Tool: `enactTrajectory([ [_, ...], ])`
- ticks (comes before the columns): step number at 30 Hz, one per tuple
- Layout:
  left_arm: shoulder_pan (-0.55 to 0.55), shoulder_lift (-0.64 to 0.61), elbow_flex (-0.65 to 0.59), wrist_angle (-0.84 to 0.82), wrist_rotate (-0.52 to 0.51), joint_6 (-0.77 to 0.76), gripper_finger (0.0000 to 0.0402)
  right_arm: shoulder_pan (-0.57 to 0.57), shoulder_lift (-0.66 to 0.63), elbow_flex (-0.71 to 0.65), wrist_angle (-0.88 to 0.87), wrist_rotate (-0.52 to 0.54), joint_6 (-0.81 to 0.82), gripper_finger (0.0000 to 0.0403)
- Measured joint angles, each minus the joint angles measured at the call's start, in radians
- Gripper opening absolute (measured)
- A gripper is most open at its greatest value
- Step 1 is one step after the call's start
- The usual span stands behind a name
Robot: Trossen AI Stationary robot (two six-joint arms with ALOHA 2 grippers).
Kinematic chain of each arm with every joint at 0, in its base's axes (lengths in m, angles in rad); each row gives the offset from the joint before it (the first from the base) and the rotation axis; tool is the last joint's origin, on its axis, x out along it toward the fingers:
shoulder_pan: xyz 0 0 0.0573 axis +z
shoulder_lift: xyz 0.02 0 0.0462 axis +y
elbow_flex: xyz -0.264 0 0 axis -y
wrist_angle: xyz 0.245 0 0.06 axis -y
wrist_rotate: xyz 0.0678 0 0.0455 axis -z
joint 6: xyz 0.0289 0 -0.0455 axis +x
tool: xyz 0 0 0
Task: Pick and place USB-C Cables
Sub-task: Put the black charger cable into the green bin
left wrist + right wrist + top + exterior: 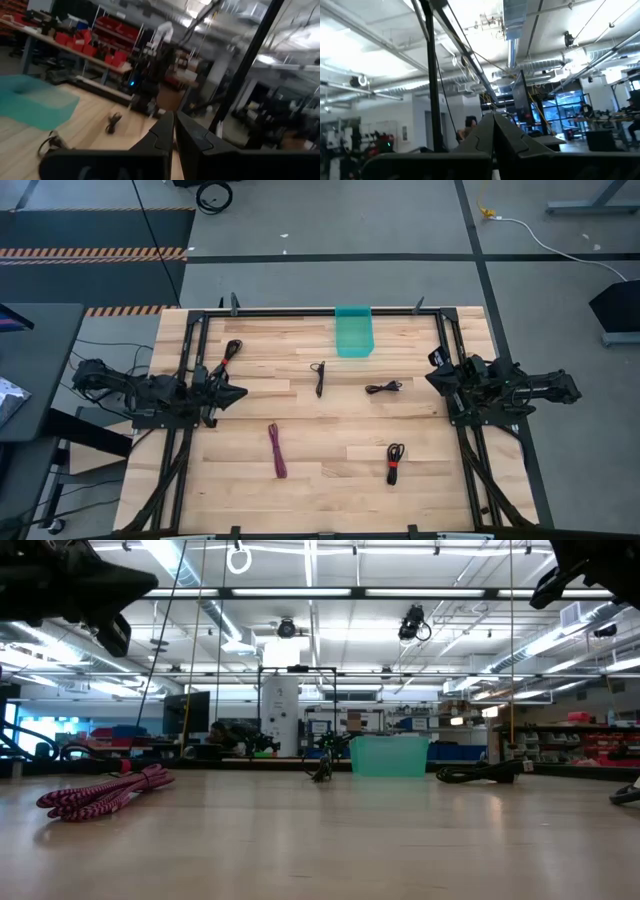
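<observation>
While both arms are sitting back at the sides of the bench, I am seeing five cables lying loose on the wood and none of them being held. My left hand is hanging over the left side of the bench with its fingers pressed together, nothing between them. My right hand is waiting at the right side, raised and pointing up toward the ceiling in its own wrist view, and its fingers are likewise meeting at the tips, empty. A teal bin is standing at the middle of the far edge. The purple cable is lying stretched out in a long bundle toward the near left, and it is showing closest in the low view. One black cable with red on it is resting at the far left, just beyond my left hand. Another thin black cable is lying near the middle, in front of the bin and apart from it. A black coiled cable is sitting to the right of that one, between the bin and my right hand. The last one, black with a red tie, is lying toward the near right, well apart from the others.
</observation>
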Motion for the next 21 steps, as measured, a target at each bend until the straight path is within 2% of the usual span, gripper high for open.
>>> enactTrajectory([
  [4, 0.001, 0.0, 0.0, -0.062, -0.067, 0.046, 0.0025, 0.0, 0.0, 0.0, 0.002, 0.0, 0.036, 0.0012],
  [11, 0.001, 0.0, 0.0, -0.089, -0.072, 0.058, 0.0025, 0.0, 0.0, 0.0, 0.002, 0.0, 0.037, 0.0012],
  [15, 0.003, 0.0, 0.0, -0.092, -0.136, 0.073, 0.003, 0.0, 0.0, 0.0, 0.002, 0.0, 0.037, 0.0012],
  [18, 0.003, 0.002, 0.026, -0.182, -0.163, 0.075, 0.0061, 0.0, 0.0, 0.0, 0.003, 0.0, 0.036, 0.0012],
  [21, 0.003, 0.001, 0.091, -0.311, -0.244, 0.05, 0.0111, 0.0, 0.0, 0.0, 0.003, 0.0, 0.035, 0.0012],
])
